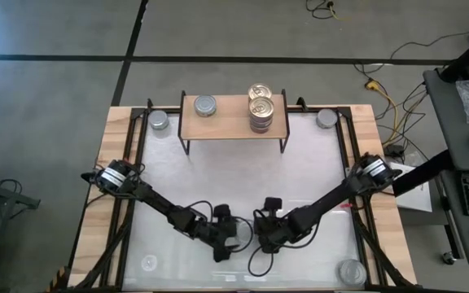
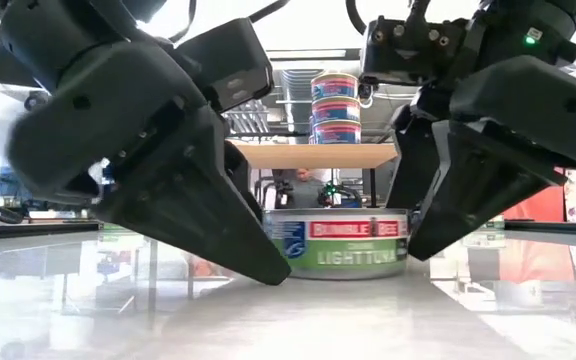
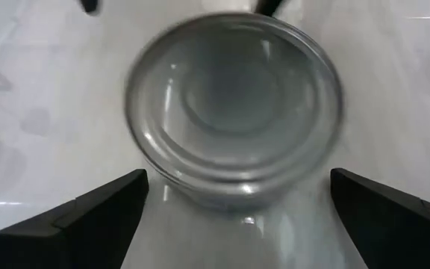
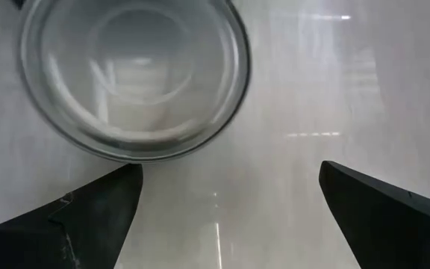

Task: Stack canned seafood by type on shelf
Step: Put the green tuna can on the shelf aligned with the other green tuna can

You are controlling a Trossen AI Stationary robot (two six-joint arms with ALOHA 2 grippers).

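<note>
Dark fingers of the left hand (image 3: 237, 224) stand wide apart, holding nothing, with a silver-lidded tin (image 3: 234, 104) lying just ahead of the gap, a stance that looks chosen so the fingers can drop either side of its rim. The right hand (image 4: 230, 217) is spread just as wide and empty; in its wrist view a silver tin (image 4: 133, 75) sits off to one side of the gap, so it seems less squarely lined up. Both hands hover low near the front middle of the table (image 1: 316, 171), close together, and from table height a tuna tin (image 2: 336, 243) rests on the surface between them; whether both wrist views show this one tin I cannot tell. On the shelf (image 1: 230, 126) at the back, gold-lidded tins (image 1: 260, 106) form one close group and a lone silver tin (image 1: 205, 105) lies well apart, apparently leaving its spot free for more silver ones. Other silver tins (image 1: 159, 120) wait at the table's corners.
</note>
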